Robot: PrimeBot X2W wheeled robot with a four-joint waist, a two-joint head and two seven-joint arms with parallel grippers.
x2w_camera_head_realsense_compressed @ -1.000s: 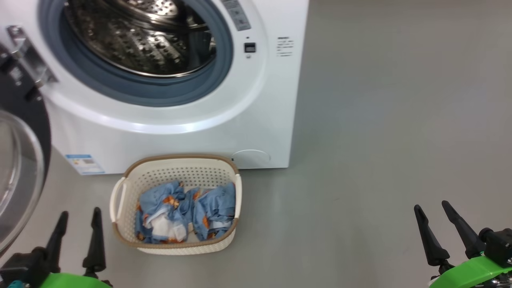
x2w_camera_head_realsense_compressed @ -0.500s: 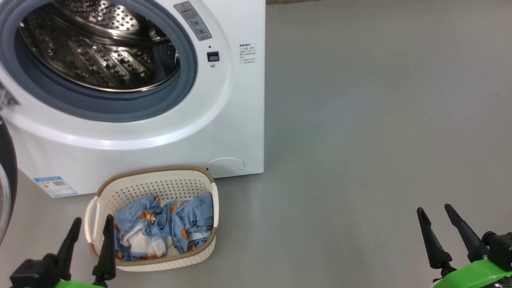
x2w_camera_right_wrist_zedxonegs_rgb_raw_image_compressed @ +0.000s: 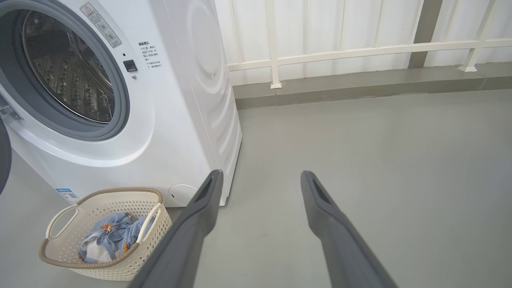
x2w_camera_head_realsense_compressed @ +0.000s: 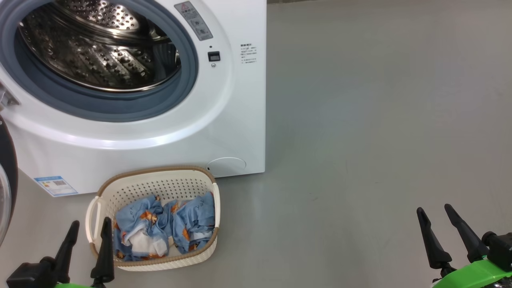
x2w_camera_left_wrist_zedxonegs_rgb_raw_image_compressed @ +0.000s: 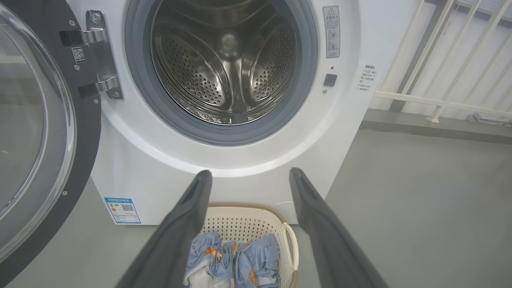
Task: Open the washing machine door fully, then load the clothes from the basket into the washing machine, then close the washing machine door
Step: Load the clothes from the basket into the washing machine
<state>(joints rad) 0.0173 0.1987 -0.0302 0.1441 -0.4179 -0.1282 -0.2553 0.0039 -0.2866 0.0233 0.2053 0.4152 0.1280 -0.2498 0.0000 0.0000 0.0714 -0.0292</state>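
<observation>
Nearest, the left tool (x2w_camera_head_realsense_compressed: 90, 222) and the right tool (x2w_camera_head_realsense_compressed: 433, 209) stood wide open, empty. The clothes (x2w_camera_head_realsense_compressed: 176, 224) lay in the basket (x2w_camera_head_realsense_compressed: 160, 171) just before the washing machine (x2w_camera_head_realsense_compressed: 224, 120), its door (x2w_camera_left_wrist_zedxonegs_rgb_raw_image_compressed: 86, 160) open. The left tool would best descend straight and pinch one bundle deeply.

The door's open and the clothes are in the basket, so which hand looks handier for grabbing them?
The left hand. It's open right beside the basket, with the clothes just ahead of it. The right hand, also open, sits far off across the floor.
</observation>
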